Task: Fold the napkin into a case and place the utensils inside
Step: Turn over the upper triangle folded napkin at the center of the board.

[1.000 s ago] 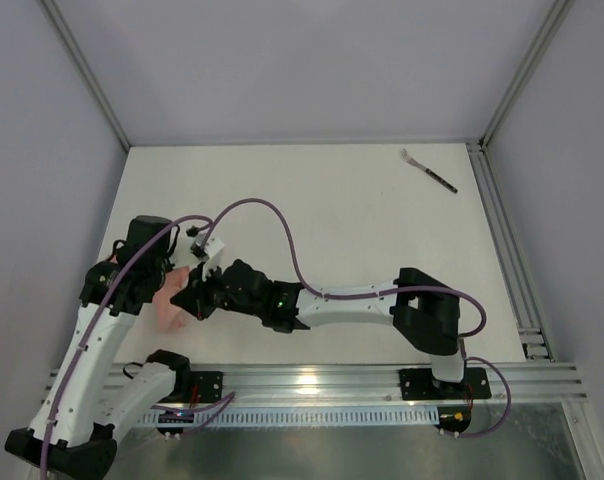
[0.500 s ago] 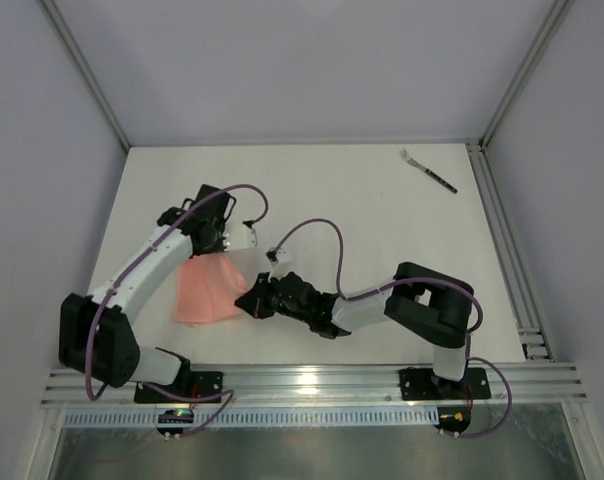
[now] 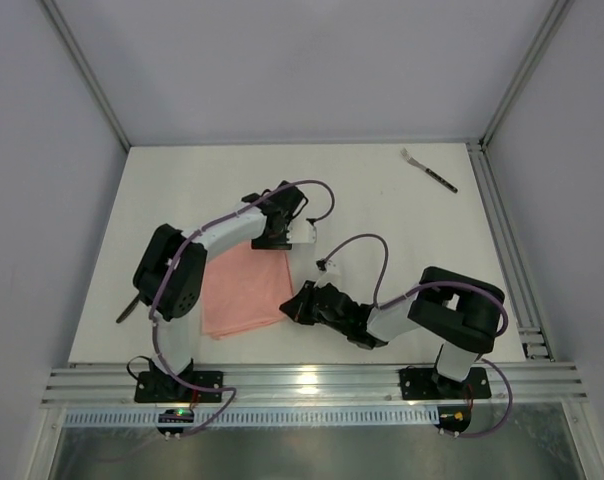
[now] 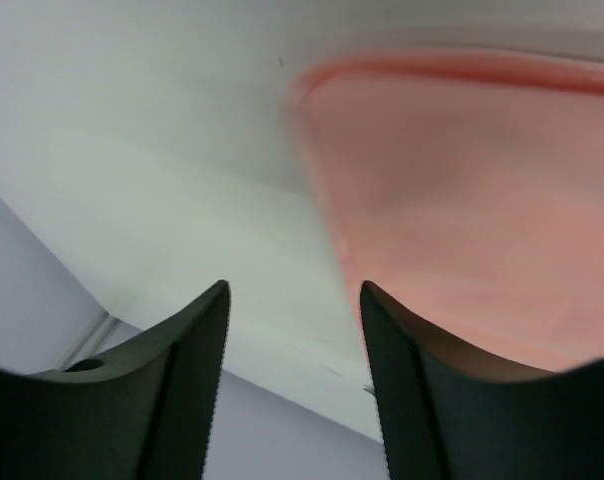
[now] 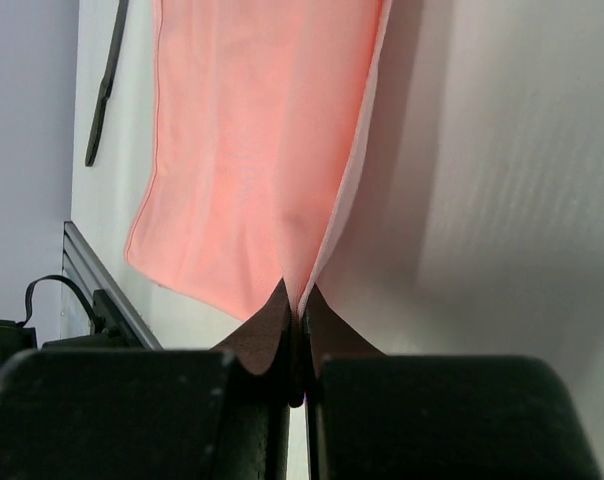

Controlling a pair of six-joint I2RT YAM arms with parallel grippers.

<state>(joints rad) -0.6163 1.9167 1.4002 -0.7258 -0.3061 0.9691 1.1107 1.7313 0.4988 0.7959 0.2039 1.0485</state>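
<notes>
Top external: white table (image 3: pixel 382 210), grey walls (image 3: pixel 302 70); left gripper (image 4: pixel 294 295) parted, right gripper (image 5: pixel 297 300) pinching napkin (image 3: pixel 244 290).

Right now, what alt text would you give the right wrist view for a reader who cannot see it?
The right gripper is shut on a corner of the pink napkin, which spreads away from it over the white table. A dark, slim stick lies on the table beyond the napkin's left edge.

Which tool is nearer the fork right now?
Left. The left tool sits open by the far corner of the napkin, closer to the fork; the right tool pinches its near corner, farther back.
</notes>
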